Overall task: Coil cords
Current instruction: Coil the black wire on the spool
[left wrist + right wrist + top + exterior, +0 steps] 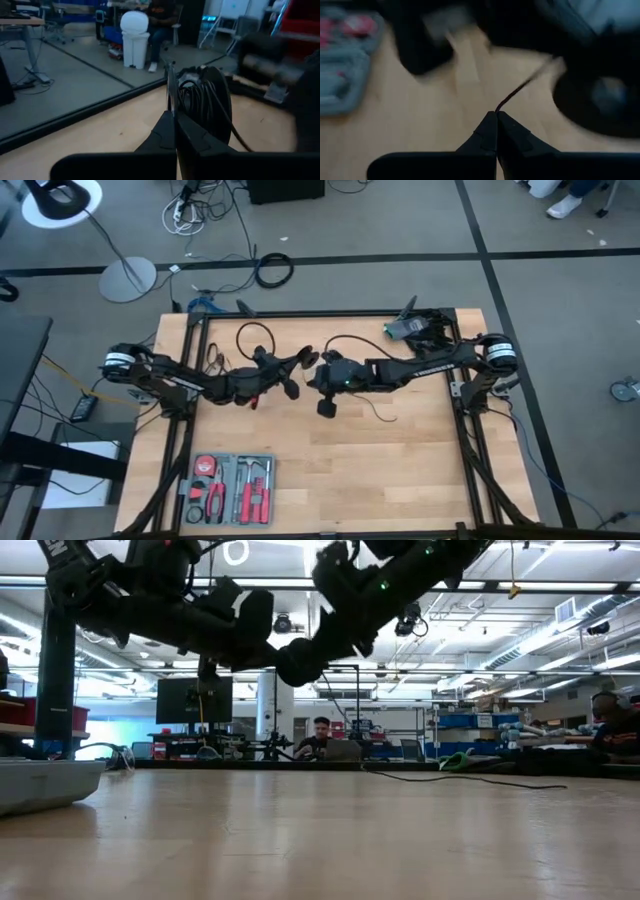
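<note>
Both arms up over table centre, left gripper (172, 117) pinching the spool of wound cord (200, 102), right gripper (496, 116) nipping its thin tail: looks light & floppy, prob best gripped by the spool.

Thin black cord (262, 338), partly gathered between the two hands above the table

A spool wound with cord was held by its rim at the closed tips of the left hand (312, 357), just beside the right hand (318, 383). One thin strand (520, 91) ran out from the right hand's shut fingertips. Behind the left hand the arm's own cable stood out in a loop, and a slack length (376, 409) of cord trailed across the wood beside the right hand. Its end could not be made out.
</note>
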Motion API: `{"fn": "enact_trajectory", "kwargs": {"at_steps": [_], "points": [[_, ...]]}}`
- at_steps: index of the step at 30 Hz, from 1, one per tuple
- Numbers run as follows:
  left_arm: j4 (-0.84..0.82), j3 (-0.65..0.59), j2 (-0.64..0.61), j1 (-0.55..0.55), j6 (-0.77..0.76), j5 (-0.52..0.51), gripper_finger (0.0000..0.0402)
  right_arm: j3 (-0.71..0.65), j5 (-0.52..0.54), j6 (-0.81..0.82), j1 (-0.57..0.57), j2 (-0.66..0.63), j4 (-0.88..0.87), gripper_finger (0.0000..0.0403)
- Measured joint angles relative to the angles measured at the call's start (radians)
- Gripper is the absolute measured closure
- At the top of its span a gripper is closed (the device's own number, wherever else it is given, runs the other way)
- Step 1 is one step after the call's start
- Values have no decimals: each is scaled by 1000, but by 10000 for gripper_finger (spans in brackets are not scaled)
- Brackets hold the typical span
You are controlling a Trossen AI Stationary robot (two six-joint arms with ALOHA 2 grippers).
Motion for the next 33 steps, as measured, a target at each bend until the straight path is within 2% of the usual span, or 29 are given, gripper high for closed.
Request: {"fn": "enact_trajectory", "kwargs": {"at_steps": [3,8,11,13,16,22,29,33], "points": [[92,-41,0,-1,3,21,401,-17,33,17,-2,0,-25,403],[240,-125,2,-2,-32,121,401,-74,82,35,-10,-9,23,403],[302,-168,2,-2,-75,166,401,-122,1,24,-24,-3,158,403],[339,-178,1,-2,-91,165,401,-145,-73,20,-26,2,271,403],[348,-180,-1,-2,-101,158,401,-136,-123,-6,-16,28,363,403],[322,-159,0,-2,-98,176,401,-80,-131,-22,-11,119,357,403],[328,-197,0,-3,-104,193,401,-86,-14,31,-49,83,188,403],[328,-232,0,-4,-106,219,401,-87,-16,36,-62,68,141,393]]}}
